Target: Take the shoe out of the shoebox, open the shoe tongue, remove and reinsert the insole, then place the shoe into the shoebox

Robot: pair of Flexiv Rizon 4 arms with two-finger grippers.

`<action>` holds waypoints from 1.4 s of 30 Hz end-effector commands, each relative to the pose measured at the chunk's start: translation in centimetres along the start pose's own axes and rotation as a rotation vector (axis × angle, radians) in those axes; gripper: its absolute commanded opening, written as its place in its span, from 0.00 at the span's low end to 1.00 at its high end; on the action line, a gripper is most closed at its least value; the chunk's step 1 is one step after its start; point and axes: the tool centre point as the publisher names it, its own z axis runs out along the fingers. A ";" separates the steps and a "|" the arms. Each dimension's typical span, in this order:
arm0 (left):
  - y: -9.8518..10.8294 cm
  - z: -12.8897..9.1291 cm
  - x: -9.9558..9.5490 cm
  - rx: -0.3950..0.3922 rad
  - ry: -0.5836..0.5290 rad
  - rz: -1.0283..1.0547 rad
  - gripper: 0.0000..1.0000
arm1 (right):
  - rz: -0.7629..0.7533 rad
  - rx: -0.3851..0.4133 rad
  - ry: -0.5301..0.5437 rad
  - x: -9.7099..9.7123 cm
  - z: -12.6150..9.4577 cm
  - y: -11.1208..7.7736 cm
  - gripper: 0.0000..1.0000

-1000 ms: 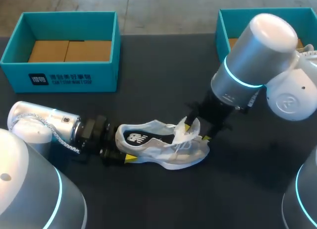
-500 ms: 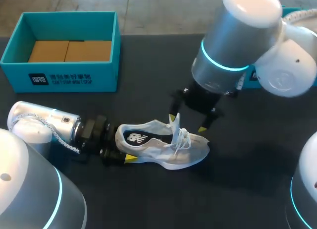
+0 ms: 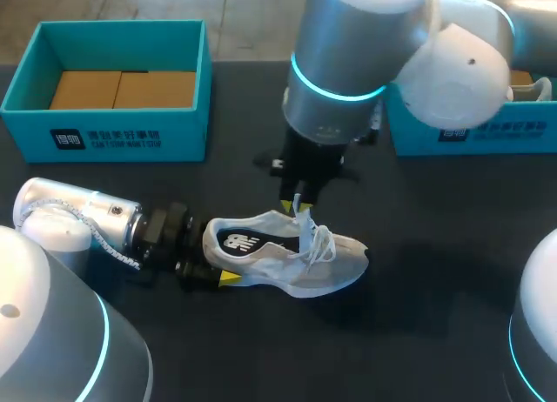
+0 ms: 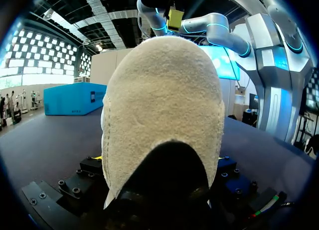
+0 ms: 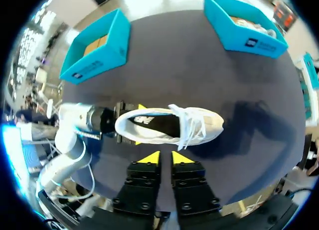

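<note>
A white mesh shoe (image 3: pixel 291 256) lies on its sole on the dark table, toe pointing right, laces loose. Its dark insole (image 3: pixel 239 242) shows inside the mouth. My left gripper (image 3: pixel 214 256) is at the heel, one yellow-tipped finger on each side of it, shut on the shoe. In the left wrist view the shoe's heel (image 4: pixel 164 110) fills the space ahead. My right gripper (image 3: pixel 298 204) hangs just above the tongue, its fingers shut and holding nothing. From the right wrist view the right gripper (image 5: pixel 165 158) is above and beside the shoe (image 5: pixel 169 125).
A teal shoebox (image 3: pixel 113 128) with cardboard inside stands at the back left. A second teal shoebox (image 3: pixel 470 128) at the back right holds another shoe. My right arm's large body (image 3: pixel 348 54) reaches over the table's middle.
My right gripper let go of the tongue and laces, rose and swung left over the shoe's mouth, then closed with nothing in it. The left arm and the shoe stayed put.
</note>
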 end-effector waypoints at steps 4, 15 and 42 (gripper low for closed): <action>0.4 -0.1 -0.1 0.001 0.000 0.001 0.00 | -0.335 0.054 -0.188 3.1 0.8 0.3 0.00; 0.4 -0.1 -0.1 0.001 0.000 0.001 0.00 | -0.562 0.113 -0.090 3.4 1.4 0.6 0.00; 0.4 -0.1 -0.1 0.001 0.000 0.001 0.00 | -1.234 0.025 -0.134 4.8 5.8 1.6 0.00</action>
